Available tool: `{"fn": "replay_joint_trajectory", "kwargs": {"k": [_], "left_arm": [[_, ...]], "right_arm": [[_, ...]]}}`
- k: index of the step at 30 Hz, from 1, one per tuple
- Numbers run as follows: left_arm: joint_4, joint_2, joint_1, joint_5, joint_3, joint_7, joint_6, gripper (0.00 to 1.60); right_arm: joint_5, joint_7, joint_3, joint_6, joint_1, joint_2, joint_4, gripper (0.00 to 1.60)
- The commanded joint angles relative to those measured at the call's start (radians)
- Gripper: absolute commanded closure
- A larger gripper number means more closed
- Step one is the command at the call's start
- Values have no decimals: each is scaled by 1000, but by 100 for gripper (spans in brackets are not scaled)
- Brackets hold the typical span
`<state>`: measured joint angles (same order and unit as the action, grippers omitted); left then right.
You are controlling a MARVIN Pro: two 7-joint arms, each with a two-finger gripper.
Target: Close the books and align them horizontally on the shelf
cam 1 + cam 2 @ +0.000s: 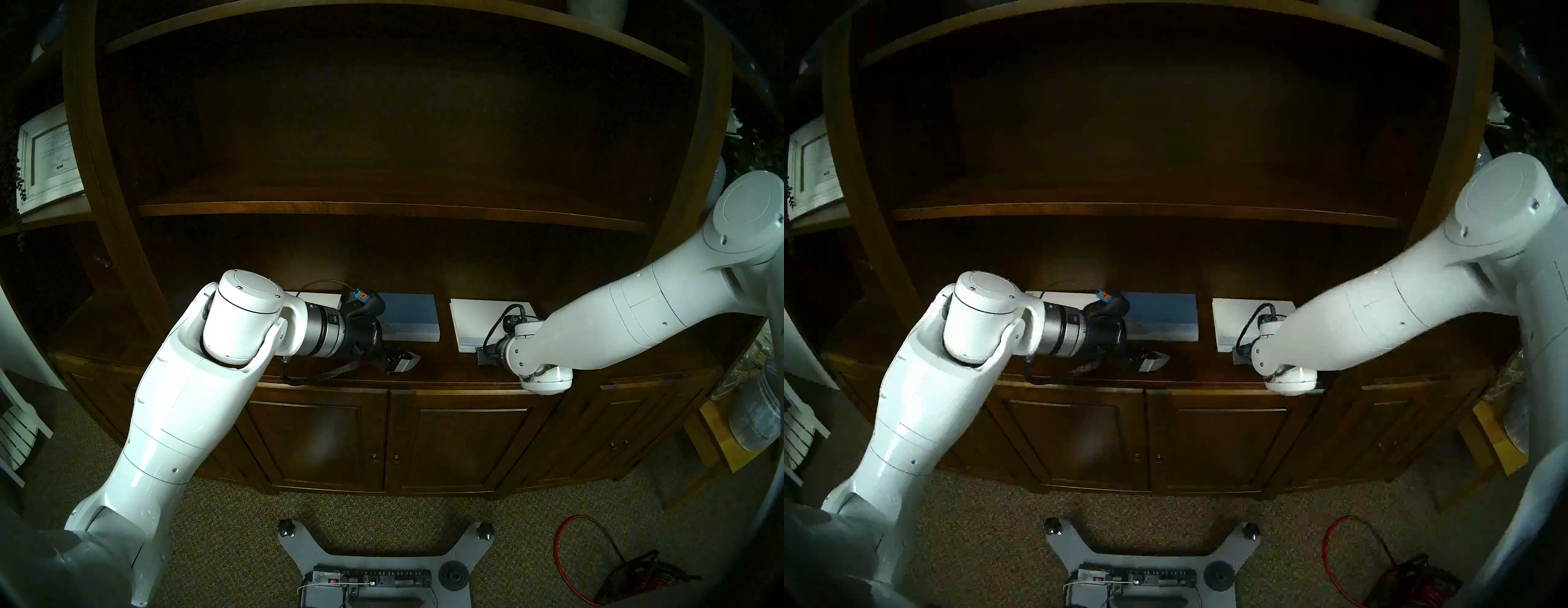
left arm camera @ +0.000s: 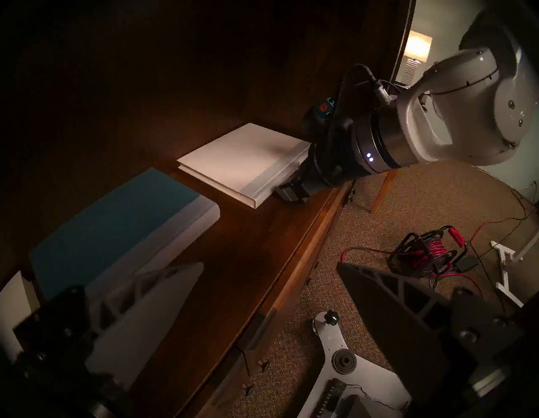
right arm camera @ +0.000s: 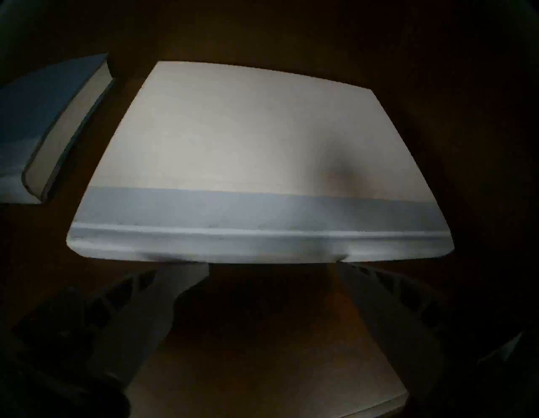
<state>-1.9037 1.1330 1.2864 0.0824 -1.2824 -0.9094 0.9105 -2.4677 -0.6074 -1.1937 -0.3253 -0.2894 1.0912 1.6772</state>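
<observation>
On the deep brown shelf point(image 1: 428, 361) three closed books lie flat in a row. At about 9 o'clock in the head view, the white book point(image 1: 316, 298) on the far left is mostly hidden behind the left arm's wrist, only its far corner showing. The left hand point(image 1: 401, 361) hangs low over the shelf's front part, at 6 o'clock from the blue book point(image 1: 413, 316), pointing to the right. In its own wrist view its fingers point(image 2: 151, 315) stand wide apart with nothing between them, one pale finger over the shelf beside the blue book's pale spine strip, the dark one out past the shelf's front edge above the carpet point(image 2: 379, 227).

The blue book sits in the middle, spine strip toward the front. A bare gap of shelf separates it from the white book with the grey-blue strip point(image 1: 479, 320) at 3 o'clock.

The right hand point(image 3: 272, 264) is at that book's front edge, at 6 o'clock from it. Its fingers point(image 3: 180, 280) are spread, both tips meeting the spine edge point(image 3: 262, 248), and they grip nothing. The right arm's wrist point(image 1: 547, 378) overhangs the shelf's front lip.
</observation>
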Motion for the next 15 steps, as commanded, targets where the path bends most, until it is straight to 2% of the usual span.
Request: {"fn": "replay_joint_trajectory", "kwargs": {"k": [1, 5, 9, 11, 15], "left_arm": [[-19, 3, -30, 3, -9, -3, -6, 0], [-19, 3, -29, 3, -9, -3, -6, 0], [-19, 3, -30, 3, -9, -3, -6, 0], [-19, 3, -30, 3, -9, -3, -6, 0], [-19, 4, -29, 2, -9, -3, -6, 0]], "right_arm": [[6, -23, -28, -8, -55, -31, 15, 0], [18, -22, -51, -33, -89, -61, 66, 0], [-11, -27, -53, 3, -117, -68, 93, 0], [-25, -49, -52, 14, -139, -66, 135, 0], [-9, -69, -67, -37, -172, -79, 249, 0]]}}
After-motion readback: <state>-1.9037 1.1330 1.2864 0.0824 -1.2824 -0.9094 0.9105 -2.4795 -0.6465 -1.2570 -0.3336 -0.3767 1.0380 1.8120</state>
